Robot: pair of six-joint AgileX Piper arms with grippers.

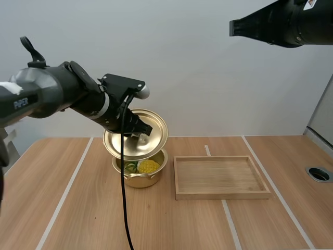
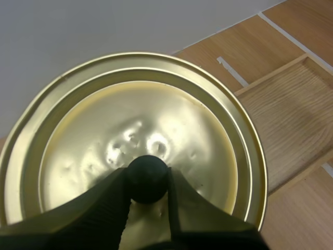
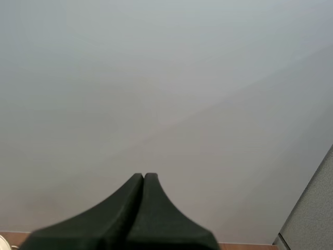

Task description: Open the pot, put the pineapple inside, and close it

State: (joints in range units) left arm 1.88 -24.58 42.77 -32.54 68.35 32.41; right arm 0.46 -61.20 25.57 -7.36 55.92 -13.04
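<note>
pot (image 1: 139,179): rim half behind lid (image 1: 156,138) | tray (image 2: 291,120): wholly in view

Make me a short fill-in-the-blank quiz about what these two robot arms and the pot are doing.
The left gripper grips the gold lid by its black ____.
The pineapple lies ____ the pot.
In the high view, the wooden tray sits to the pot's ____.
The right gripper, raised high, is ____.
Missing: knob; inside; right; shut.
</note>
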